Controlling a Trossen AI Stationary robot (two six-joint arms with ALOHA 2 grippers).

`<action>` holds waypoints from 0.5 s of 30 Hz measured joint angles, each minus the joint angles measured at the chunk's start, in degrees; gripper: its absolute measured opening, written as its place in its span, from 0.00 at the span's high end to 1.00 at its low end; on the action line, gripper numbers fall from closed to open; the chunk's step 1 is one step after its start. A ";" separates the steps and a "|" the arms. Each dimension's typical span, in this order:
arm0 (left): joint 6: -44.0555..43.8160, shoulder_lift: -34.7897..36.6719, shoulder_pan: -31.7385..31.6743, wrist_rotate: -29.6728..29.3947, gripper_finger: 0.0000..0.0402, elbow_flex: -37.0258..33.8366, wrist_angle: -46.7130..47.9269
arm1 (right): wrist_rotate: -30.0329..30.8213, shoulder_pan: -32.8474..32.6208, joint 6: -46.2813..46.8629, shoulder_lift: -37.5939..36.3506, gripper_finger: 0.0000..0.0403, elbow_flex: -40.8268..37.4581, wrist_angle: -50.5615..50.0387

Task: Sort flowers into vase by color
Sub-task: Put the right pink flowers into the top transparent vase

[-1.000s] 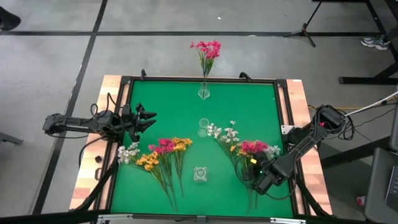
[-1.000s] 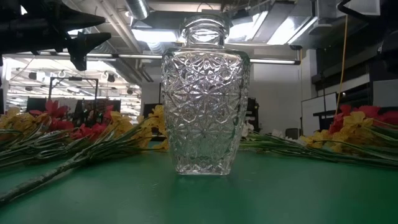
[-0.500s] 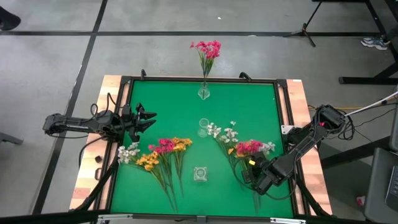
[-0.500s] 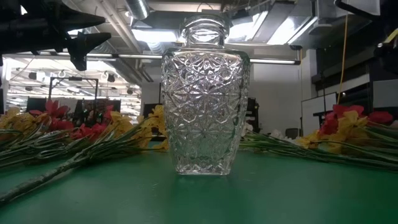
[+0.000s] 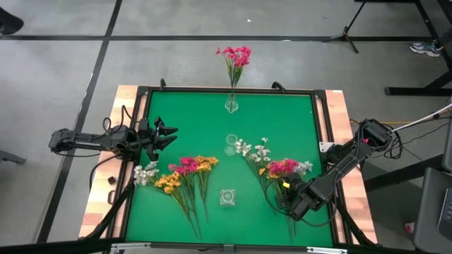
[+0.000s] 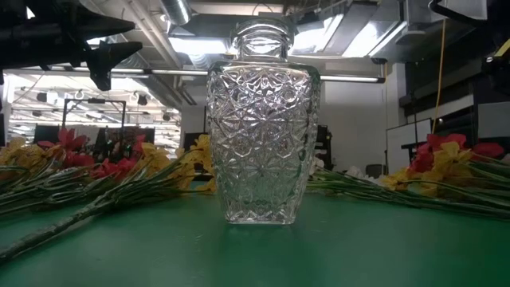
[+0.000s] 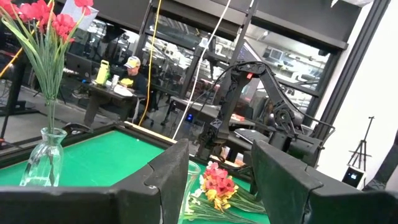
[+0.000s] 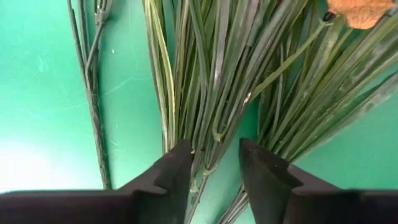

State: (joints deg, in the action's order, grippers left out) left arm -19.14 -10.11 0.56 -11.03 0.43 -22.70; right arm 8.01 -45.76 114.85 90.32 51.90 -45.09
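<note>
High view: the right end effector (image 5: 288, 202) hovers low over the stems of the right flower pile (image 5: 279, 171) on the green worktop (image 5: 282, 127), fingers (image 8: 171, 177) partly apart and holding nothing. Next it needs to single out one stem. The left end effector (image 5: 166, 135) waits partly open.

In the right wrist view the flower stems (image 8: 211, 81) run off the picture's edges, so no blossoms show there — only one orange petal (image 8: 364, 11), itself cut off. The low view crops the left arm (image 6: 56, 36) to a dark shape, and the big glass vase (image 6: 263, 119) hides the table behind it. From above, the right gripper (image 5: 282, 200) is too small to judge against the stems — held or not, cannot tell.
</note>
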 joint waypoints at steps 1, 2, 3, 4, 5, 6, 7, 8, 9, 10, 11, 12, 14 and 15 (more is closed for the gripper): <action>0.00 0.00 0.01 0.00 0.57 0.00 0.00 | 0.09 0.01 0.00 0.00 0.71 0.00 -0.02; 0.00 0.01 0.01 0.00 0.57 0.00 0.00 | 0.35 0.02 0.01 0.00 0.73 0.00 -0.01; 0.00 0.02 0.02 0.00 0.57 0.00 0.00 | 0.50 0.00 0.02 0.00 0.75 0.00 0.01; 0.00 0.00 0.01 0.00 0.57 0.00 0.00 | 0.49 0.01 0.02 0.00 0.76 0.00 0.00; 0.00 0.00 0.02 0.00 0.57 0.00 0.00 | 0.50 0.00 0.02 0.00 0.78 0.00 -0.02; 0.00 0.02 0.00 0.00 0.57 0.00 0.00 | 0.49 0.02 0.05 0.00 0.80 0.00 -0.02; 0.01 0.00 0.01 0.00 0.57 0.00 0.00 | 0.51 0.02 0.11 0.00 0.83 0.00 -0.04; 0.00 0.00 0.00 0.00 0.57 0.00 0.00 | 0.51 0.02 0.15 0.00 0.86 0.00 -0.06; 0.00 0.00 0.00 0.00 0.57 0.00 0.00 | 0.51 0.02 0.15 0.00 0.90 0.00 -0.06; 0.00 0.00 0.00 0.00 0.57 0.00 0.00 | 0.51 0.02 0.15 0.00 0.94 0.00 -0.06; 0.00 0.00 0.01 0.00 0.57 0.00 0.00 | 0.53 0.02 0.15 0.00 0.97 0.00 -0.06; 0.00 0.00 0.00 0.00 0.57 0.00 0.00 | 0.55 0.02 0.16 0.00 0.98 0.00 -0.06; 0.01 0.01 0.01 0.00 0.57 0.00 0.00 | 0.59 0.02 0.22 0.00 0.97 0.00 -0.06; 0.00 0.01 0.02 0.00 0.57 0.00 0.00 | 1.10 0.02 0.24 0.00 0.97 0.04 -0.08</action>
State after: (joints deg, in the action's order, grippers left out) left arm -19.14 -10.10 0.58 -11.03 0.43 -22.70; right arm 9.11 -45.74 115.09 90.32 51.94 -45.17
